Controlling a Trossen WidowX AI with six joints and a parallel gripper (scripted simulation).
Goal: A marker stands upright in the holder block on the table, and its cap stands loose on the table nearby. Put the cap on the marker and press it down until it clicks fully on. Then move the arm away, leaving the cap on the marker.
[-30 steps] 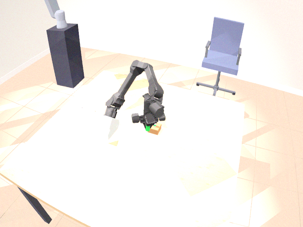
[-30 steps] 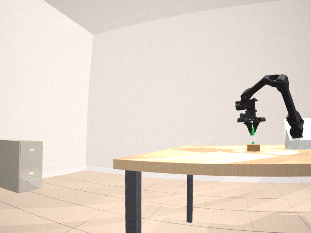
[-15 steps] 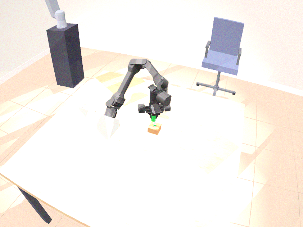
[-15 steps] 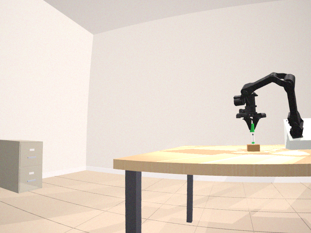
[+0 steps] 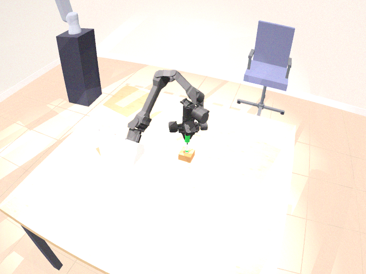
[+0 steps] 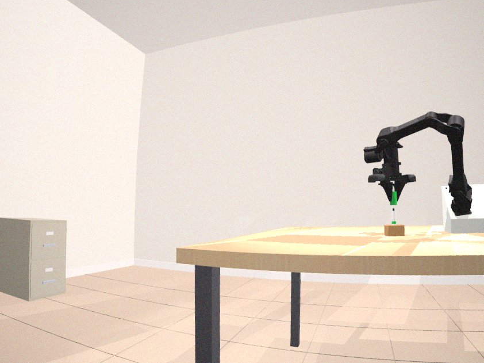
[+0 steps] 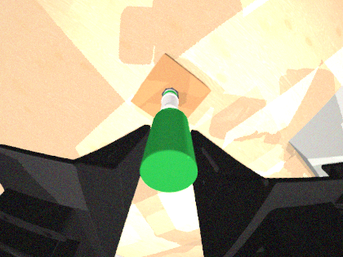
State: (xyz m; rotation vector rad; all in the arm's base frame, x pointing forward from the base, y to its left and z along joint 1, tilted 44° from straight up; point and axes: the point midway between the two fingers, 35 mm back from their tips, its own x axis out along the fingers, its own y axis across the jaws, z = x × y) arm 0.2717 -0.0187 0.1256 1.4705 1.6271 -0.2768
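Note:
My gripper (image 5: 187, 135) (image 6: 394, 197) (image 7: 170, 134) points down and is shut on the green cap (image 5: 187, 138) (image 6: 394, 199) (image 7: 168, 146), which it holds upright. The white marker (image 5: 186, 148) (image 6: 393, 216) (image 7: 170, 101) stands upright in the orange-brown holder block (image 5: 184, 156) (image 6: 394, 230) (image 7: 149, 94), with a green ring at its base. Its dark tip shows just below the cap in the top and exterior views, with a small gap between them. The cap looks roughly in line above the marker there. In the wrist view the cap hides the marker's tip.
The block stands on the wooden table (image 5: 152, 219) (image 6: 282, 258). The arm's pale base box (image 5: 128, 153) (image 6: 468, 226) (image 7: 324, 131) is to the left of the block in the top view and to its right in the exterior view. A chair (image 5: 273, 45) and a dark pedestal (image 5: 79, 66) stand beyond the table.

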